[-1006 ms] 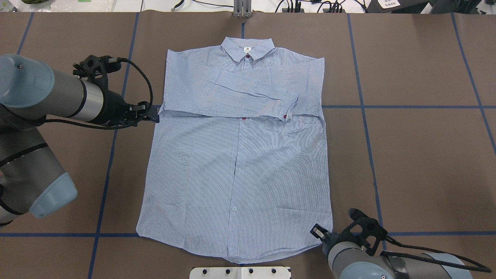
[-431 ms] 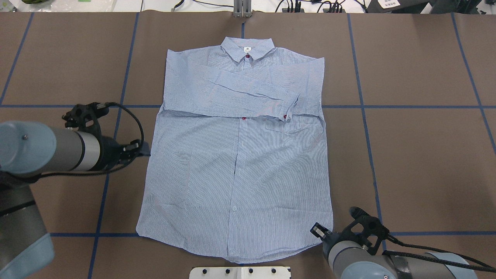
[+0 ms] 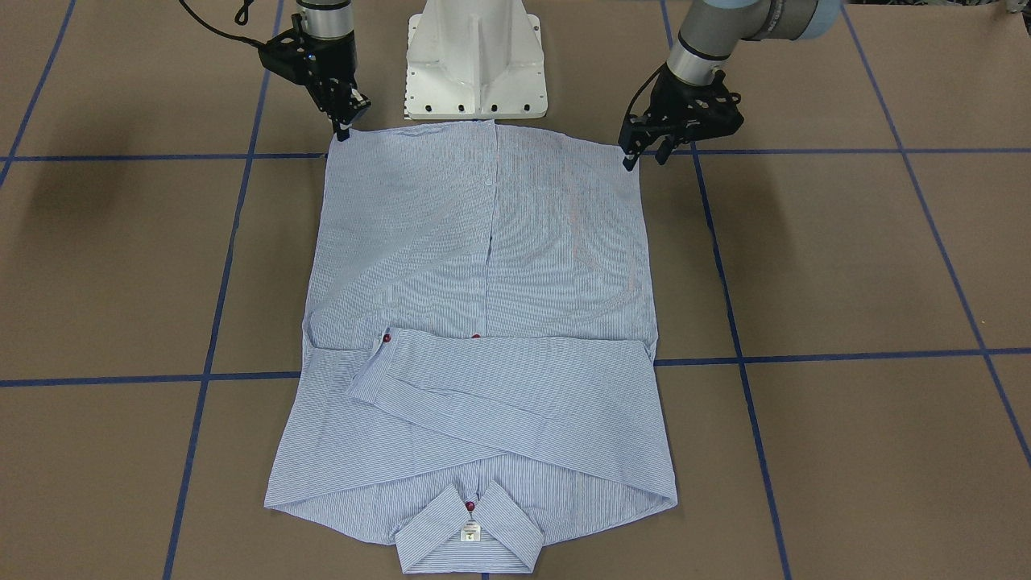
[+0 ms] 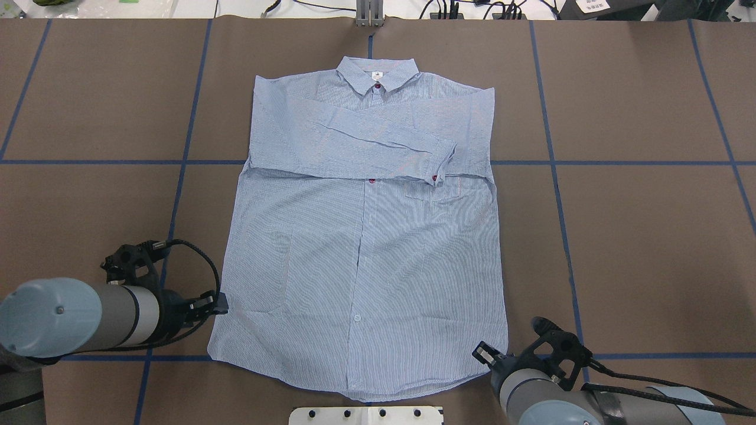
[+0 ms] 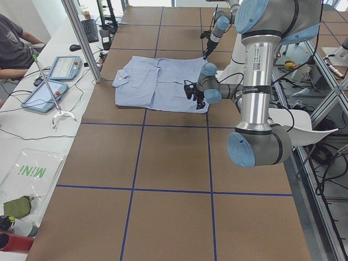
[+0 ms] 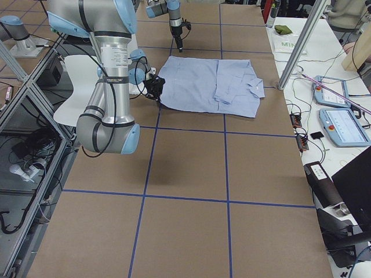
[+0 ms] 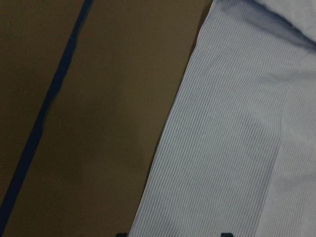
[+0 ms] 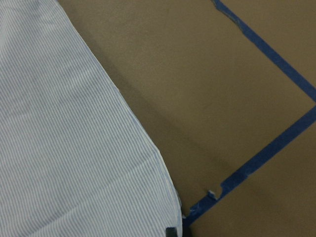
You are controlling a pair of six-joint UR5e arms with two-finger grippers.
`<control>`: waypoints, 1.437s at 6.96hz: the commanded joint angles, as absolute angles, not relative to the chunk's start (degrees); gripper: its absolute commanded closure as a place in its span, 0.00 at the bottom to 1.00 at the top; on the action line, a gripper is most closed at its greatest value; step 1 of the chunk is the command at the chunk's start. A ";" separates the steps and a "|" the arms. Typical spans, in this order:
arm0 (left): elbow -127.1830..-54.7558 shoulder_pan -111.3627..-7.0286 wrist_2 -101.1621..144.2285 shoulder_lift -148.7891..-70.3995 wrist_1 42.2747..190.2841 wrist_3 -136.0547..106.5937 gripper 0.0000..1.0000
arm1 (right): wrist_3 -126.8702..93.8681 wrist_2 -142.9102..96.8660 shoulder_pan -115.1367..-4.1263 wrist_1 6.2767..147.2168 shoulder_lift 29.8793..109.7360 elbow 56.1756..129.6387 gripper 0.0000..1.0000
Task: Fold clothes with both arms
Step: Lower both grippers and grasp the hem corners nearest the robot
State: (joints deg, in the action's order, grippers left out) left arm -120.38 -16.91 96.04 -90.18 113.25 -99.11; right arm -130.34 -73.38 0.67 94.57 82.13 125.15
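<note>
**Front-facing view.** The shirt (image 3: 483,266) lies flat and front up in the middle of the worktop (image 3: 846,266). Its hem is toward the white base (image 3: 475,56), and both sleeves are folded across the chest. The white neck label (image 3: 469,532) carries print too small to read. The left hand (image 3: 644,158) is just beside one hem corner, with its fingers spread wide and holding nothing. The right hand (image 3: 346,129) is at the other hem corner. It is seen edge-on, so its gap cannot be told.

**Overhead view.** The left hand is just beside the shirt's side edge, near the hem. The right hand's fingers are largely hidden by its own wrist.

**Left side view.** A clear bag (image 5: 31,173) on the side table reads "MiNi" in green. A person (image 5: 12,46) is cut off by the frame edge.

**Right side view.** The print on the arm tube is unreadable.

**Left wrist view.** Two dark fingertips (image 7: 226,234) show well apart at the bottom edge, over the shirt's side edge.

**Right wrist view.** Two fingertips show close together, next to the rounded hem corner and a blue tape line (image 8: 256,163). Contact with the cloth cannot be told.
</note>
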 commanded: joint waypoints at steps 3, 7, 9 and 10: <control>-117.69 -12.92 95.54 -90.18 113.38 -102.22 0.39 | -130.34 -73.39 0.88 94.57 82.00 125.16 1.00; -117.42 -11.52 95.54 -90.26 113.47 -102.91 0.45 | -130.34 -73.39 0.88 94.57 82.09 125.16 1.00; -117.33 -11.16 95.54 -90.26 113.38 -103.44 0.62 | -130.34 -73.30 0.88 94.57 82.00 125.24 1.00; -116.81 -11.16 95.45 -90.35 113.38 -103.71 0.66 | -130.34 -73.39 0.88 94.57 82.09 125.24 1.00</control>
